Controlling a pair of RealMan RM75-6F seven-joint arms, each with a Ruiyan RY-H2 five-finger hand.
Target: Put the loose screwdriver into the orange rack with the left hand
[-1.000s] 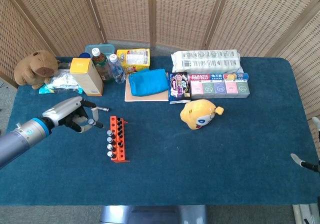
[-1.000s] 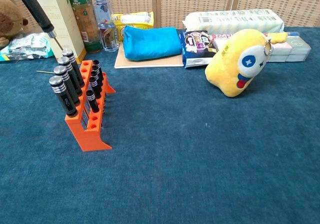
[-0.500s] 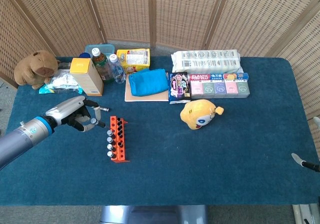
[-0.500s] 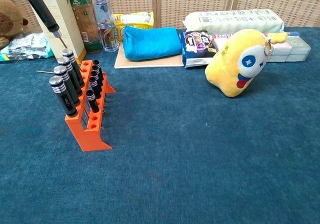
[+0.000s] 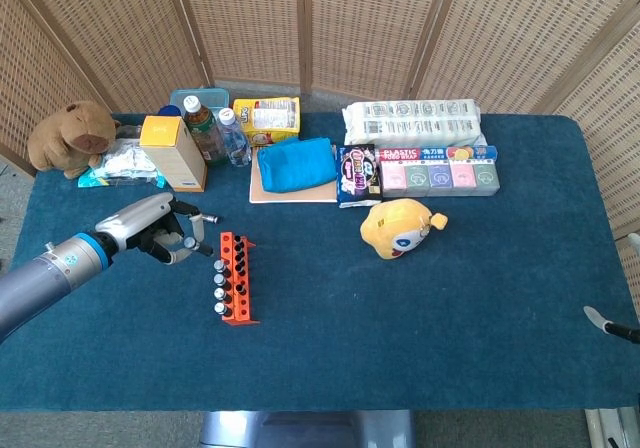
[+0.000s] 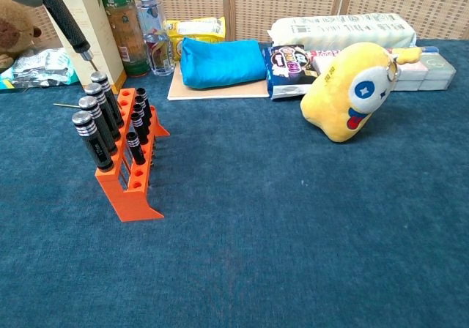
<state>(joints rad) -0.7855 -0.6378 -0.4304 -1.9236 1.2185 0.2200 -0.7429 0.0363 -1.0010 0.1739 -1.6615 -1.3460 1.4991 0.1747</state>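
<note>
Left hand (image 5: 160, 233), fingers pinching the screwdriver (image 6: 64, 22) tip-down above the rack (image 6: 132, 174) left of the tabletop's middle, needed to true the tilted shaft over a free hole, then lower straight, clear of the seated handles.

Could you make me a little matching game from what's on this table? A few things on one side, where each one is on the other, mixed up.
Things:
1. screwdriver
2. orange rack
3. yellow plush
4. brown plush

Places:
A. far left end of the table, by the screen
B. held in the left hand, tip down, above the rack's far end
C. near the table's middle, in front of the snack packs
D. on the cloth, right of the left hand, holding black-handled tools

Pairs: 1-B, 2-D, 3-C, 4-A
</note>
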